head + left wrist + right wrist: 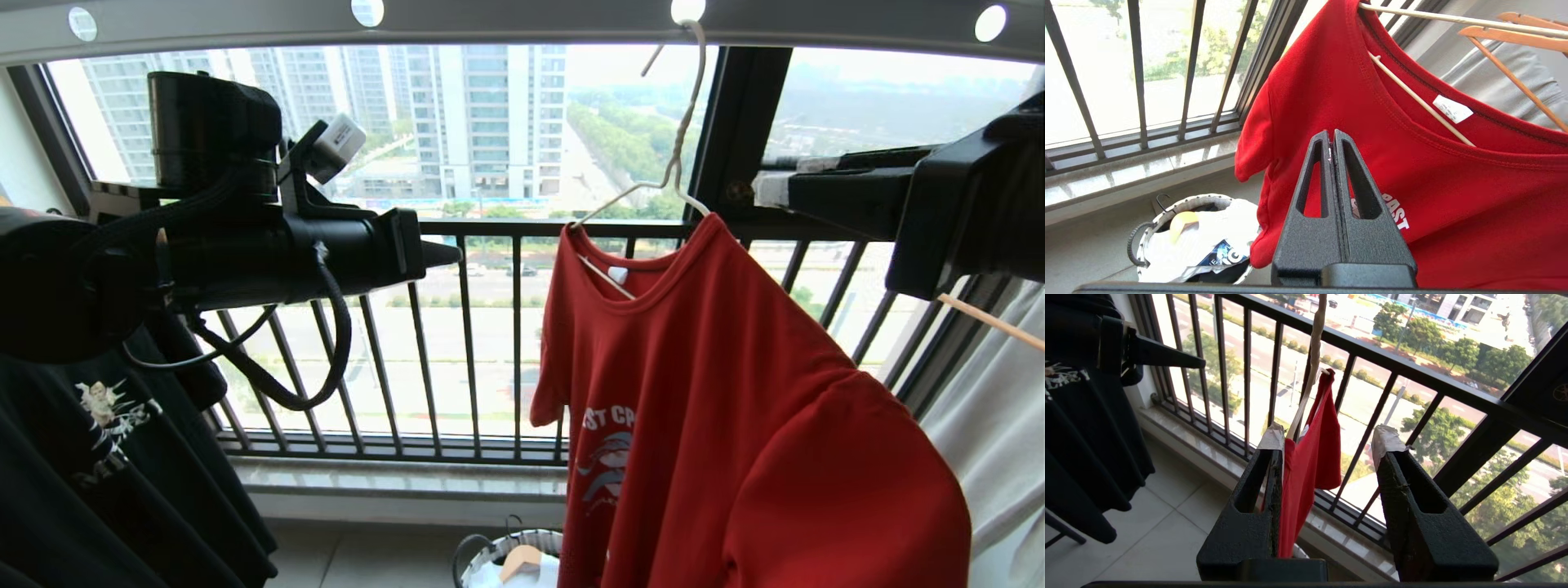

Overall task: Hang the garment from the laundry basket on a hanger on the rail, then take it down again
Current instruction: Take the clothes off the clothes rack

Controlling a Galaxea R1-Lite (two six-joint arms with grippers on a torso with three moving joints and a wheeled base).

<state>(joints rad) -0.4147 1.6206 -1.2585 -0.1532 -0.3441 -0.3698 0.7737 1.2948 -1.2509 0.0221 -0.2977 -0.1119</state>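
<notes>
- Left gripper at 9 o'clock of the shirt, fingers pressed together, nothing pinched: best kept off the cloth.
- Shirt hung on the hanger, hooked in the rail at 12.
- Right gripper at 3, fingers apart, short of the hanger neck; better closed gently before lifting.

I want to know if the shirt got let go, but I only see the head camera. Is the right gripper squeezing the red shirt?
Observer: No. The right wrist view shows the right gripper open, with the red T-shirt hanging on its white hanger beyond the fingers.
Operator: And the left one?
Observer: The left gripper is shut, its tips in front of the shirt's chest.
Operator: What's in the basket?
Observer: The laundry basket holds white cloth with a blue-and-black printed patch.
</notes>
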